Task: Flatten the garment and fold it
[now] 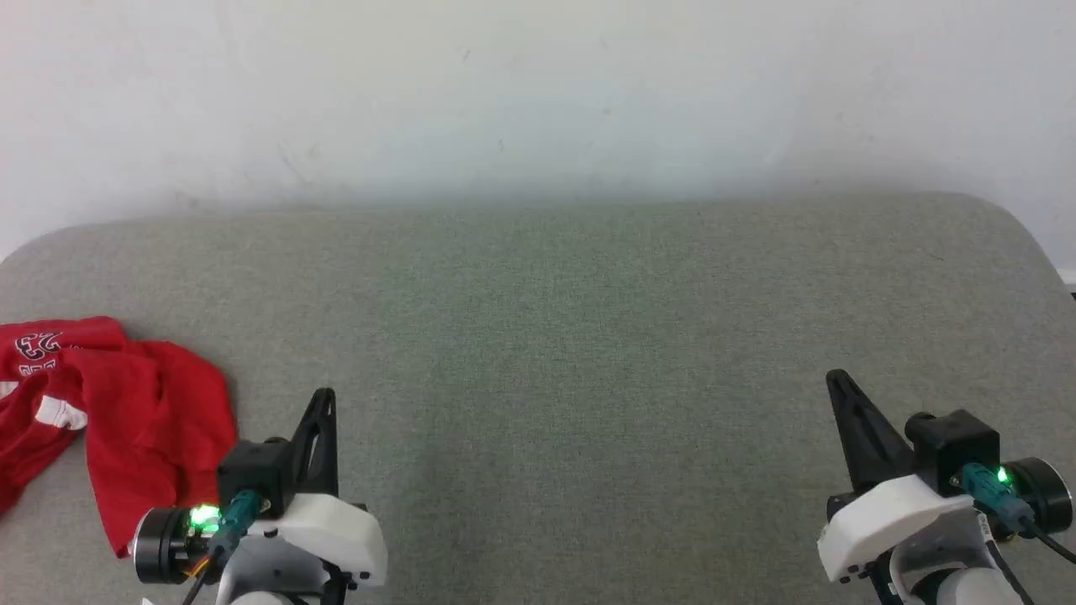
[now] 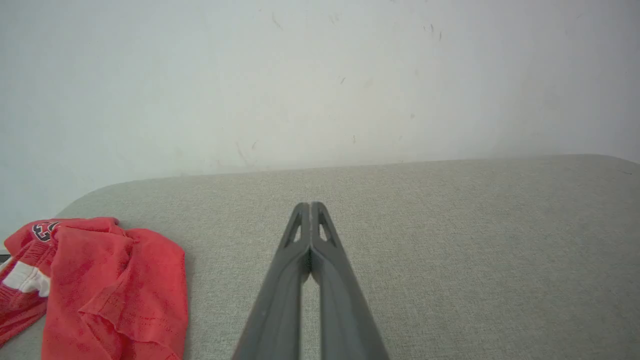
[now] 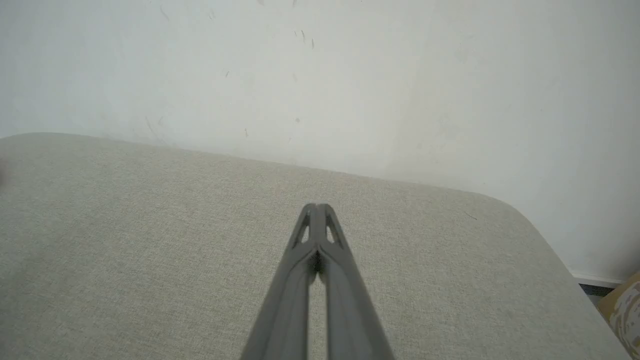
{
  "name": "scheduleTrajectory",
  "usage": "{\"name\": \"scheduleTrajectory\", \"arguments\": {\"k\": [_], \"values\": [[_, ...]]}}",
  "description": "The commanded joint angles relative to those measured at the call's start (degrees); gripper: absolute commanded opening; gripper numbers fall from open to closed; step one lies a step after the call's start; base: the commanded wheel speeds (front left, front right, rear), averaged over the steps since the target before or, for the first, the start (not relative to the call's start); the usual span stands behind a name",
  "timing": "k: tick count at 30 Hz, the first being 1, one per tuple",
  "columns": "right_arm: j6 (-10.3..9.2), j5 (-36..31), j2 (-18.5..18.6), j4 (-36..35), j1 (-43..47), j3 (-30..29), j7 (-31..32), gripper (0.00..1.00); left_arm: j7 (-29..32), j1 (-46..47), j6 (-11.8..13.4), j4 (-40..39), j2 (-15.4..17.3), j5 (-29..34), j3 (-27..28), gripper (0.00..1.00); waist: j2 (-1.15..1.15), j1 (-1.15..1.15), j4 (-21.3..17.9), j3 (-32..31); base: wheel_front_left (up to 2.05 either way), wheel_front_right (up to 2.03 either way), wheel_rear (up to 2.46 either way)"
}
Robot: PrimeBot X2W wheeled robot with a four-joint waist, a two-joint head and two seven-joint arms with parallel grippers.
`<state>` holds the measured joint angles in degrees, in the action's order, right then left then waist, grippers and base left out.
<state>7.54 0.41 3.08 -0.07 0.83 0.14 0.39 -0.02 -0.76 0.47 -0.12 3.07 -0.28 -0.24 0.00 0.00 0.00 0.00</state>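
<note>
The red garment [image 1: 143,412] lies all crumpled at the far left of the grey bench [image 1: 538,336]. It is near the left claw [image 1: 324,402] with a strip of bare bench between it and the fingers, and the left edge of the head view cuts part of it off. Its black-and-white print sits on a folded-over top corner and is too bunched up to read, and a bit of white trim peeks out of a fold. The left claw has its two dark fingers pressed together with nothing between them, and the right claw [image 1: 838,385], well apart on the other side of the bench, is the same.
</note>
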Motion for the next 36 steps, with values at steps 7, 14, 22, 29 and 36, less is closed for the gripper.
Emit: {"name": "scheduleTrajectory", "arguments": {"k": [7,14,22,29,36], "values": [[-0.05,-0.4,-0.2,0.1,-0.8,-0.1,-0.4,0.0,0.0,0.8,-0.5,0.1,-0.2,0.3,0.2,0.0,0.0,0.0,0.0,0.0,0.0,0.0,0.0],[-0.05,-0.4,-0.2,0.1,-0.8,-0.1,-0.4,0.0,0.0,0.8,-0.5,0.1,-0.2,0.3,0.2,0.0,0.0,0.0,0.0,0.0,0.0,0.0,0.0],[-0.05,-0.4,-0.2,0.1,-0.8,-0.1,-0.4,0.0,0.0,0.8,-0.5,0.1,-0.2,0.3,0.2,0.0,0.0,0.0,0.0,0.0,0.0,0.0,0.0],[0.0,0.2,0.0,0.0,0.1,-0.1,0.0,1.0,-0.1,0.0,0.0,0.1,0.0,-0.2,-0.1,1.0,0.0,0.0,0.0,0.0,0.0,0.0,0.0],[0.0,0.9,0.0,0.7,0.2,-0.5,-0.9,1.0,-1.0,0.2,0.1,0.8,0.0,-1.5,-0.6,1.0,0.0,0.0,-0.1,0.0,0.0,0.0,0.0]]}}
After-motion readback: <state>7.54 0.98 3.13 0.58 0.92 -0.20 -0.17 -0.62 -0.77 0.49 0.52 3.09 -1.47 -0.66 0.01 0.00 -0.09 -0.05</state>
